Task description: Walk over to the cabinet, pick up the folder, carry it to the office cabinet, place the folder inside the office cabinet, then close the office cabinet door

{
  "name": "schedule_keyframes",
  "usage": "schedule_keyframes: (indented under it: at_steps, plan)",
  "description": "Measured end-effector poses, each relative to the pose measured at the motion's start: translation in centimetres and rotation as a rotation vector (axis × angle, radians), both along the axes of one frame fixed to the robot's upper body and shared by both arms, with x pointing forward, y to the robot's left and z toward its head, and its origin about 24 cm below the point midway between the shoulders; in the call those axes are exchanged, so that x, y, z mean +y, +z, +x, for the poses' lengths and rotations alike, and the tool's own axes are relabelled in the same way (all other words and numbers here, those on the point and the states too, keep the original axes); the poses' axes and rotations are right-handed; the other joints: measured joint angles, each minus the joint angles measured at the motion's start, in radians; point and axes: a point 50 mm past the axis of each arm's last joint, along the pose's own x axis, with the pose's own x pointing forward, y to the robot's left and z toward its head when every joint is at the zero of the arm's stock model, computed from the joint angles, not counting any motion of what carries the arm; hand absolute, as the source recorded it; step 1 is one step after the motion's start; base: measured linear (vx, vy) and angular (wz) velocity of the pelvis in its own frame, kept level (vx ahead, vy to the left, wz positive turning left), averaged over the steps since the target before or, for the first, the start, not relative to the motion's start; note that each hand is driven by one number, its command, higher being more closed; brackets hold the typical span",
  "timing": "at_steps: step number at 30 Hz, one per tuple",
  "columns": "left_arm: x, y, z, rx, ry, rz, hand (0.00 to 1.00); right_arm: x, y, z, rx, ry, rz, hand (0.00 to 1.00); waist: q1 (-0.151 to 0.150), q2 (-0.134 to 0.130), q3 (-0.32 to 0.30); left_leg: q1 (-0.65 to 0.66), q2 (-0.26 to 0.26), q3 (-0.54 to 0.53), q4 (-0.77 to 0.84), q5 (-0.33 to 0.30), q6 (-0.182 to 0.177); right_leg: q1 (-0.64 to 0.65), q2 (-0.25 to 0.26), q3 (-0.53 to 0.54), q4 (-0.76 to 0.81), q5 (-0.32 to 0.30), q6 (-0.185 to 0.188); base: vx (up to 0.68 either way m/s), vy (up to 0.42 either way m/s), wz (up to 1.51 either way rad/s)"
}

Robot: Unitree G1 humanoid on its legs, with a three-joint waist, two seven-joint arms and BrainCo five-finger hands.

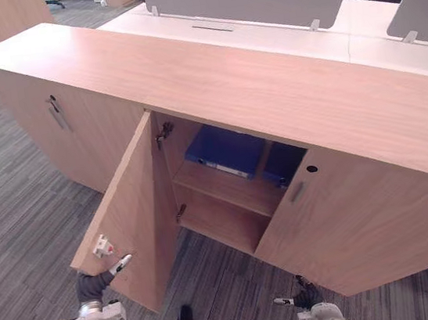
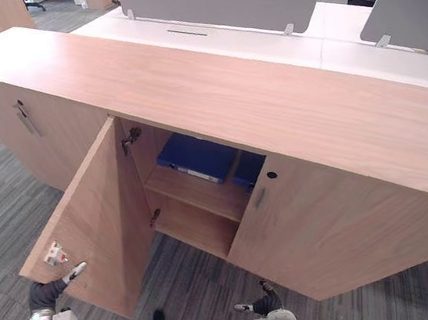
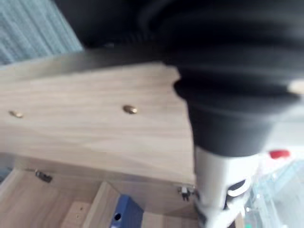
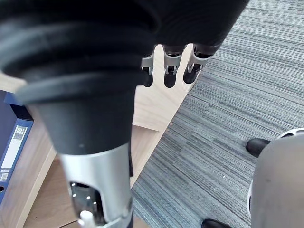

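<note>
In the left eye view the flat blue folder [image 1: 225,151] lies inside the light wooden office cabinet [image 1: 267,82], so push its open door [image 1: 130,210] steadily with your left hand [image 1: 122,261], whose finger state I cannot tell, while the right wrist view shows your right hand [image 4: 167,61] relaxed and empty.

There's the right hand [image 4: 169,59], dark-tipped fingers [image 4: 197,57] hanging relaxed, holding nothing. Just past them, a pale wooden cabinet panel [image 4: 156,107]. Eight o'clock from the fingers: the blue folder [image 4: 12,137], resting on the wooden shelf [image 4: 42,183]. Four o'clock: grey striped carpet [image 4: 228,118] stretching away.
</note>
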Motion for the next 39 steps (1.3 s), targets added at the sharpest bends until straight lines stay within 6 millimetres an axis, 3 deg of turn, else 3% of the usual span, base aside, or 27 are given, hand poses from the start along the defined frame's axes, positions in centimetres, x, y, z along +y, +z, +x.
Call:
schedule_keyframes:
  at_steps: [4,15,22,26,32,39]
  plan:
    - [-1.3,-0.5,-0.4,0.015,-0.056,-0.050,0.00,-0.1,0.0,-0.2,0.000,0.005,0.006,0.00,-0.011,0.019,-0.010,0.000,0.002,0.010,0.000,0.000,0.003,-0.008,0.006,0.031,0.001,0.000,0.005,-0.04,0.000,-0.07]
    - [-3.7,-0.7,-1.4,0.054,-0.211,-0.097,0.00,-0.1,0.3,-0.4,-0.016,0.008,0.007,0.00,-0.019,0.033,-0.017,0.020,0.021,0.083,0.001,0.002,-0.003,-0.027,0.021,0.124,-0.003,0.024,0.006,-0.02,-0.001,-0.19]
    - [-5.9,-1.1,-1.2,0.057,-0.262,-0.222,0.00,-0.1,0.7,0.0,-0.047,0.012,0.004,0.00,-0.065,0.040,-0.023,0.041,0.053,0.184,0.000,-0.004,-0.001,-0.067,0.053,0.253,-0.002,0.035,-0.001,-0.07,0.006,-0.49]
    - [-7.7,-0.7,0.1,0.020,-0.339,-0.263,0.00,-0.1,1.1,0.4,-0.073,0.018,0.002,0.00,-0.114,0.049,-0.036,0.056,0.057,0.256,0.000,-0.017,-0.001,-0.096,0.065,0.339,-0.007,0.040,-0.009,-0.03,0.022,-0.66]
    - [-11.1,1.0,3.8,-0.105,-0.497,-0.253,0.00,0.0,1.2,0.7,-0.086,0.022,0.002,0.00,-0.175,0.054,-0.065,0.070,0.051,0.331,0.000,-0.039,0.004,-0.111,0.062,0.415,-0.047,0.052,-0.027,0.01,0.028,-0.48]
    - [-11.0,0.3,6.3,-0.079,-0.472,-0.109,0.00,-0.2,1.2,0.5,-0.083,0.010,-0.005,0.00,-0.189,0.051,-0.065,0.040,0.051,0.326,0.000,-0.040,0.004,-0.133,0.061,0.410,-0.068,0.055,-0.032,0.02,-0.007,-0.01]
